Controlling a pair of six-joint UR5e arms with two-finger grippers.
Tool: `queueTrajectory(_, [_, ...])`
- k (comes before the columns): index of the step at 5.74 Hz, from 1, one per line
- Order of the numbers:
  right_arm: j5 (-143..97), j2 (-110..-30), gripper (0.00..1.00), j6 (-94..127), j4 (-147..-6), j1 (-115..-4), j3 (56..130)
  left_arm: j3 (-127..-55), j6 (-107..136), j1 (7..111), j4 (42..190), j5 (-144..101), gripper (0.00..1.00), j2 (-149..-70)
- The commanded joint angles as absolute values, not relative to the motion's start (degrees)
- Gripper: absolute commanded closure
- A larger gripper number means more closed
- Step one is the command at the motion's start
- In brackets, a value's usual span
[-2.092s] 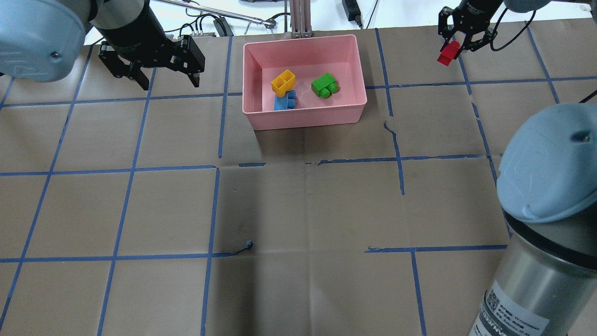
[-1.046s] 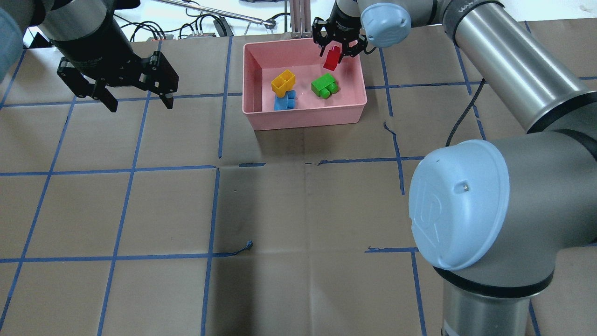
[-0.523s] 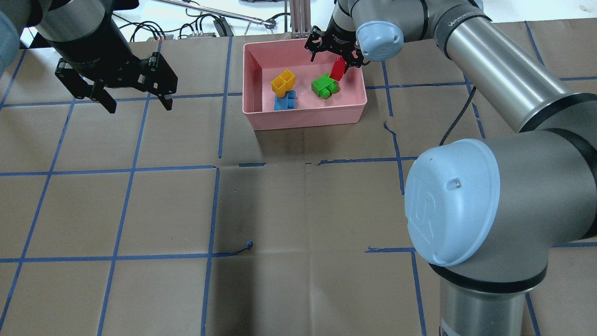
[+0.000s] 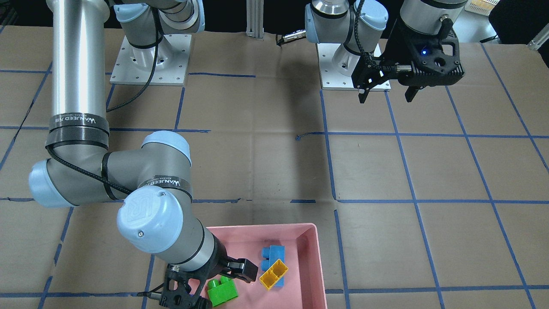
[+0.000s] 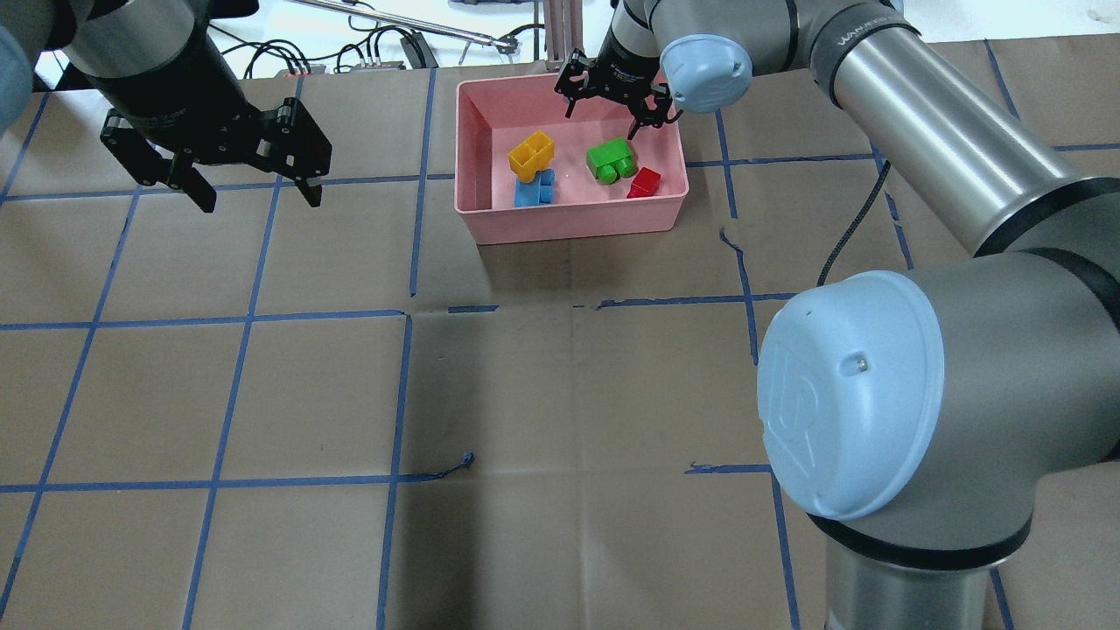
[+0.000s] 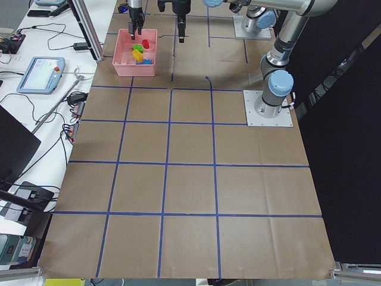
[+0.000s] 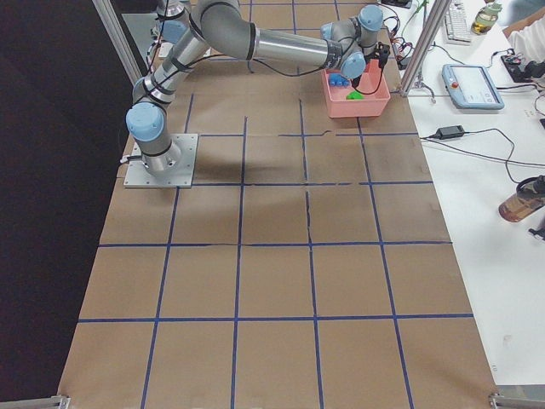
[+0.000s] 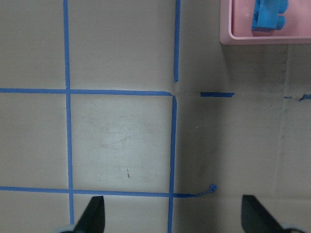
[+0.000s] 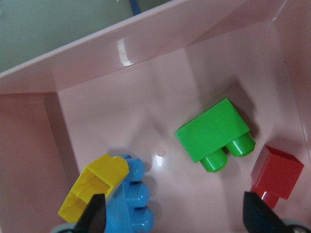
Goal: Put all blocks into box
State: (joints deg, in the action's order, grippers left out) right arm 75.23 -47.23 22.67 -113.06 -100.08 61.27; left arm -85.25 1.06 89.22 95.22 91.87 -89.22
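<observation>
The pink box (image 5: pixel 569 229) stands at the far middle of the table. In it lie the yellow block (image 5: pixel 532 155), leaning on the blue block (image 5: pixel 535 190), the green block (image 5: pixel 610 161) and the red block (image 5: pixel 645 182) in the near right corner. My right gripper (image 5: pixel 611 118) is open and empty, just above the box's far part. Its wrist view shows the green block (image 9: pixel 214 131) and the red block (image 9: pixel 277 172) below it. My left gripper (image 5: pixel 261 199) is open and empty over bare table, left of the box.
An aluminium post (image 5: pixel 560 35) and cables (image 5: pixel 385 48) stand just beyond the table's far edge behind the box. The right arm's elbow (image 5: pixel 849 394) hangs over the near right of the table. A blue tape grid covers the brown table paper.
My right gripper carried the red block from the far right to over the box and opened. The red block dropped into the box's near right corner. My left gripper drew back leftwards.
</observation>
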Motion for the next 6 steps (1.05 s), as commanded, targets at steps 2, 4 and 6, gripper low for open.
queueTrajectory(2, [89.65, -56.65, 0.0, 9.81, -98.06, -99.68, 61.95, -85.25, 1.05, 88.51, 96.33, 91.84, 0.01, -88.6])
queueTrajectory(4, [93.52, -64.21, 0.0, 8.09, -80.06, -95.47, 62.14, -85.25, 1.05, 88.42, 96.5, 91.93, 0.01, -88.51])
queueTrajectory(6, [92.9, -72.9, 0.01, 5.01, -71.83, -92.91, 66.15, -85.25, 1.05, 88.42, 96.68, 91.93, 0.01, -88.33])
